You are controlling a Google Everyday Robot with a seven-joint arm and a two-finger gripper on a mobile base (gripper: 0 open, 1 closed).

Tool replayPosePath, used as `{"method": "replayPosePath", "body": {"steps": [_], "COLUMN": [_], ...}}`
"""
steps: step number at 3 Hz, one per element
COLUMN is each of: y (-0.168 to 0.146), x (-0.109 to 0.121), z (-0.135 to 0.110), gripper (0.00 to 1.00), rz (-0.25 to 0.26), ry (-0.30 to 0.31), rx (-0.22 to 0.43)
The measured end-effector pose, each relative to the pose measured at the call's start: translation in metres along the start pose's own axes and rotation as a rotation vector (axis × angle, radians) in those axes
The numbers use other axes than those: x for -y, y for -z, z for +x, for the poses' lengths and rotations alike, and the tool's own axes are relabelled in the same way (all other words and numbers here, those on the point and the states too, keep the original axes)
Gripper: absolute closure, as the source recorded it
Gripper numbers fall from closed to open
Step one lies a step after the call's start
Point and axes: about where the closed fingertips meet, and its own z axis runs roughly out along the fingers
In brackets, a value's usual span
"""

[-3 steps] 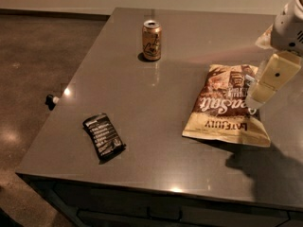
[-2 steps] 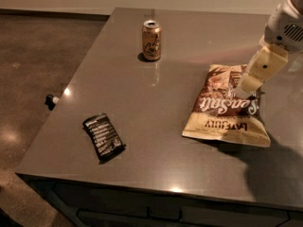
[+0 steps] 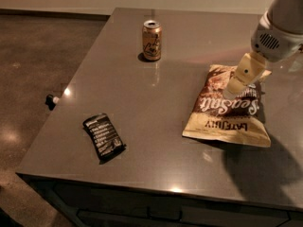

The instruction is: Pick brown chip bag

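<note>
Camera view, from above the near edge of a grey table [image 3: 156,98]. The brown chip bag [image 3: 222,113] lies flat on the right-hand part of the tabletop, well apart from the other items. Its long axis runs roughly from the far side of the table toward the near side, leaning slightly to the left as it comes nearer. The dark brown end points away from the camera, and the broad tan-yellow end points toward the near edge. The white script and the dark print on the tan band read upside down from this viewpoint. The bag casts a shadow to its right and toward the near edge.

The gripper [image 3: 234,90], tan-coloured and hanging from a white wrist housing at upper right, sits over the far, dark brown part of the bag, but how far its tip is above the bag's surface, if at all, cannot be told. Contact cannot be confirmed. The gripper is open, and nothing is seen to be held.

An upright drink can [image 3: 152,40] stands toward the far middle of the table. A small flat black packet [image 3: 104,137] lies near the left front corner. A small dark object [image 3: 51,100] sits on the floor [image 3: 28,56] beside the table's left edge.
</note>
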Motion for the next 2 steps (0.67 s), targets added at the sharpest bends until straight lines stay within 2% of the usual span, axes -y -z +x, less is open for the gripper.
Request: {"method": "replayPosePath", "body": {"steps": [1, 2], "y": [-0.020, -0.040], "x": [0.008, 0.008], "z": [0.007, 0.011], "gripper": [0.00, 0.00], "rz": [0.006, 0.003], "ry": [-0.115, -0.188], "rx": [-0.063, -0.100]}}
